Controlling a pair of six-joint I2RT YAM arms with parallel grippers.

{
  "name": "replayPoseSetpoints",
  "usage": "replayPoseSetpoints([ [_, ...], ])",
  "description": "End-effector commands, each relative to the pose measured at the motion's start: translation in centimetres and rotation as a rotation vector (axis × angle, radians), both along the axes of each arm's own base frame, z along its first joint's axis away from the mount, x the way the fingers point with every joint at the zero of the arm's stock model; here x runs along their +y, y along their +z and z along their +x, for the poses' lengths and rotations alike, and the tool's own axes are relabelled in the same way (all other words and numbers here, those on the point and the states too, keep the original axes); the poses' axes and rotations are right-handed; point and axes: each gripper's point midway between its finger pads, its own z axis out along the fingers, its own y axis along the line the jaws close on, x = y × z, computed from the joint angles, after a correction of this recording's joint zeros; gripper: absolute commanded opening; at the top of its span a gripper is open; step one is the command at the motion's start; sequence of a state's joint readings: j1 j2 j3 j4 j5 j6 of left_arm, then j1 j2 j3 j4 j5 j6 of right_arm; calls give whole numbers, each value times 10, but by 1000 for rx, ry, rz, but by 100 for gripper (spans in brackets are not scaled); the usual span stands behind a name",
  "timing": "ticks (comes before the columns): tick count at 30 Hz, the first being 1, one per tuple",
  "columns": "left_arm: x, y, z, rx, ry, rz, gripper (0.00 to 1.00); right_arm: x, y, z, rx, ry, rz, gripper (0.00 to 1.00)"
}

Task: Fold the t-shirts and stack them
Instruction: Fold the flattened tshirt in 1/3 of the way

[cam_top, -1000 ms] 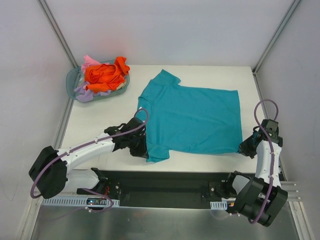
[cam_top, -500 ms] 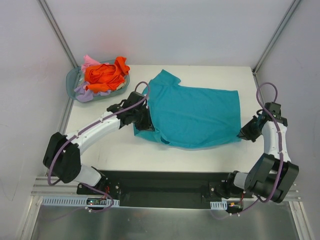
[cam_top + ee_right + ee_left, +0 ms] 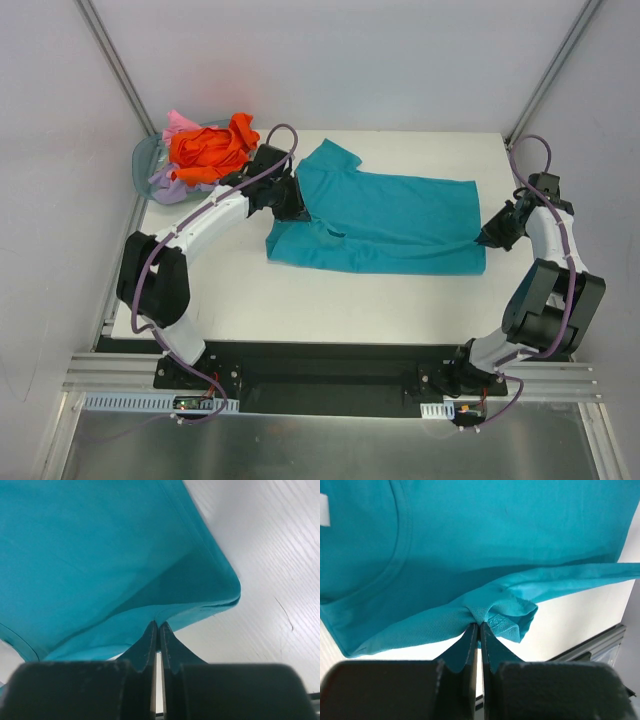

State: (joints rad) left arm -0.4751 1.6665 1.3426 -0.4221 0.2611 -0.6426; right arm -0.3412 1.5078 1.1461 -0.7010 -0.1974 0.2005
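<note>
While the other t-shirts (image 3: 205, 150), orange, lavender and pink, lie heaped in the basket (image 3: 143, 160) at the far left corner of the desk (image 3: 300, 295), only the teal t-shirt (image 3: 400, 225) is spread out. The task therefore looks to be in its early part: I judge the first lengthwise fold of the first shirt is under way, and nothing is stacked yet.

The left hand (image 3: 479, 626) is clamped tight on a bunched bit of teal cloth at the collar end. The right hand (image 3: 158, 625) pinches the edge at the hem end, its fingers pressed together with fabric between them.

The teal t-shirt lies across the middle of the desk, doubled over itself along its length, with one sleeve sticking out toward the far edge. Its cloth is mostly smooth, with a small pucker near the left hand. The remaining folds, and every shirt in the basket, are left to do.
</note>
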Motion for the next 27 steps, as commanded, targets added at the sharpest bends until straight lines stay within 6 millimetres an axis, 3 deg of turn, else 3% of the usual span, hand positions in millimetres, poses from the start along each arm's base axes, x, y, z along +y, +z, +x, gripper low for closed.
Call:
replayPoseSetpoints([
  [1, 9, 7, 32, -58, 22, 23, 0, -7, 8, 35, -67, 24, -30, 1],
  [5, 17, 1, 56, -76, 44, 53, 0, -10, 3, 53, -58, 26, -34, 2],
  [8, 15, -9, 77, -93, 26, 89, 0, -16, -4, 67, -63, 28, -48, 9],
  [9, 12, -15, 91, -102, 18, 103, 4, -18, -12, 73, -54, 28, -45, 16],
  [11, 17, -20, 107, -112, 37, 119, 11, -22, -6, 88, -83, 40, -51, 20],
  [13, 23, -21, 125, -125, 60, 131, 27, -24, -10, 94, -67, 44, -59, 36],
  [14, 30, -19, 131, -133, 81, 140, 67, -27, -8, 95, -67, 50, -75, 44],
  [15, 36, -11, 135, -153, 105, 154, 78, -28, -2, 96, -72, 57, -98, 70],
  [17, 42, -1, 135, -176, 124, 165, 99, -27, 3, 91, -72, 80, -129, 99],
  [20, 43, 14, 118, -181, 117, 138, 99, -15, 13, 79, -99, 128, -156, 97],
  [21, 42, 16, 107, -171, 111, 122, 99, -6, 23, 75, -127, 149, -164, 97],
  [22, 37, 15, 99, -158, 91, 102, 99, 4, 15, 67, -126, 173, -144, 97],
  [23, 33, 14, 92, -148, 79, 91, 99, 12, 22, 65, -157, 194, -142, 97],
  [25, 21, 2, 73, -106, 42, 69, 99, 37, 9, 56, -151, 253, -102, 97],
  [27, 10, -12, 66, -78, 26, 38, 99, 55, -3, 52, -130, 299, -74, 97],
])
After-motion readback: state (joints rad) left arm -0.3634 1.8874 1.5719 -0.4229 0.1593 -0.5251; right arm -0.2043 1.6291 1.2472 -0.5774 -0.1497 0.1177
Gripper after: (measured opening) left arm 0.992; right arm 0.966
